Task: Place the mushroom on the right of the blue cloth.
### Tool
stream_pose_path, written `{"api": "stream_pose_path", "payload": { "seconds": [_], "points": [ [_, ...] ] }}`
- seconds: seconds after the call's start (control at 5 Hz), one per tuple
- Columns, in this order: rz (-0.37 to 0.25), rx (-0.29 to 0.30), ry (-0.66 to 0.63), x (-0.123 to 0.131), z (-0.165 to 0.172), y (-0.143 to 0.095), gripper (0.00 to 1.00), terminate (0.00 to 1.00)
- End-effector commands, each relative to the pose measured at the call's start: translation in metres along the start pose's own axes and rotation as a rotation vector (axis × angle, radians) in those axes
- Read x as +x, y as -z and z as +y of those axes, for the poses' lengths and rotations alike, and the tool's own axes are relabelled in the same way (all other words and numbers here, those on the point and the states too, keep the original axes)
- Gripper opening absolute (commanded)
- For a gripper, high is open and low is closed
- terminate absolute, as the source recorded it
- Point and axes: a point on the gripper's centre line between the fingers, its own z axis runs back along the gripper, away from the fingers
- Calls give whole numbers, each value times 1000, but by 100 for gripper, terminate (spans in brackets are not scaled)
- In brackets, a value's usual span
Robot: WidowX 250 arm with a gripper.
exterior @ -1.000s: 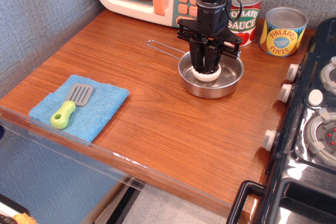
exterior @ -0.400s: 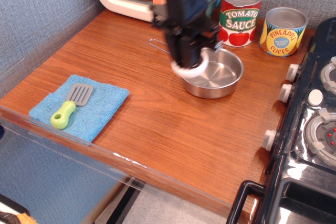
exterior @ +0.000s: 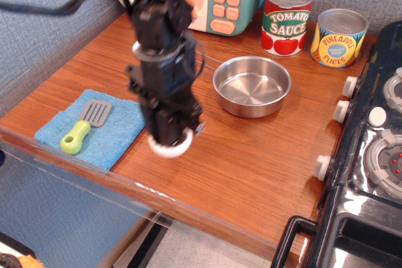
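- Your tabletop (exterior: 251, 155) is wood-grained; its front edge runs from 9 o'clock down toward 5 o'clock, with open wood between the blue cloth (exterior: 116, 131) and the stove (exterior: 377, 155) at 3 o'clock.
- The blue cloth lies at 8 o'clock, close to the front edge, with a green-handled spatula (exterior: 83, 127) resting on it.
- An empty steel pan (exterior: 252, 85) sits at 1 o'clock from the gripper (exterior: 168, 139).
- Two cans stand at the back: one reads "TOMATO SAUCE" (exterior: 287, 18), the other "PINEAPPLE SLICES" (exterior: 338, 37).
- You have the gripper pinching the mushroom (exterior: 168, 149); its white rim shows just below the fingers.
- The mushroom is just beside the cloth's right edge, at 3 o'clock from it; you cannot tell whether it touches the wood.
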Motion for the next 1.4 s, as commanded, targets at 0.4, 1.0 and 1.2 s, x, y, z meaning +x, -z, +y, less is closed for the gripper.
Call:
{"api": "stream_pose_path", "payload": {
  "seconds": [0.4,1.0,1.2],
  "points": [
    [19,63,65,-30,1,0,100,0],
    [-127,22,18,-4,-1,-73,100,0],
    [-101,15,-58,-5,5,-72,100,0]
  ]
}}
